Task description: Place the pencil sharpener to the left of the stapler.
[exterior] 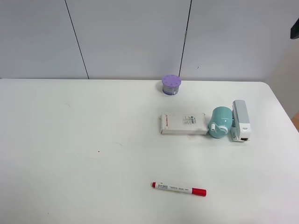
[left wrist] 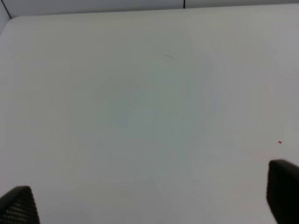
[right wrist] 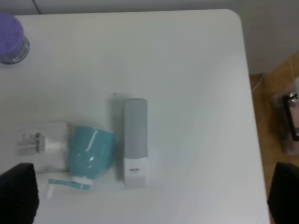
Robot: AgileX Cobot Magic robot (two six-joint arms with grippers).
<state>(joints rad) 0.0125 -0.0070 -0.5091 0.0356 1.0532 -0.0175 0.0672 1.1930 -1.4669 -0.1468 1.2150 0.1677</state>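
Note:
The teal pencil sharpener [exterior: 219,122] lies on the white table, directly left of the grey-white stapler [exterior: 241,120] and nearly touching it. The right wrist view looks down on both: the sharpener [right wrist: 91,151] with its white crank end, and the stapler [right wrist: 135,140] alongside. My right gripper [right wrist: 152,196] is open well above them, only its dark fingertips [right wrist: 18,193] showing at the frame's corners. My left gripper [left wrist: 150,200] is open over bare table. My left arm does not appear in the exterior high view.
A flat white box [exterior: 183,123] lies against the sharpener's left side. A purple round container [exterior: 171,85] stands near the table's back edge. A red marker [exterior: 179,188] lies toward the front. The table's right edge [right wrist: 247,93] borders wooden floor.

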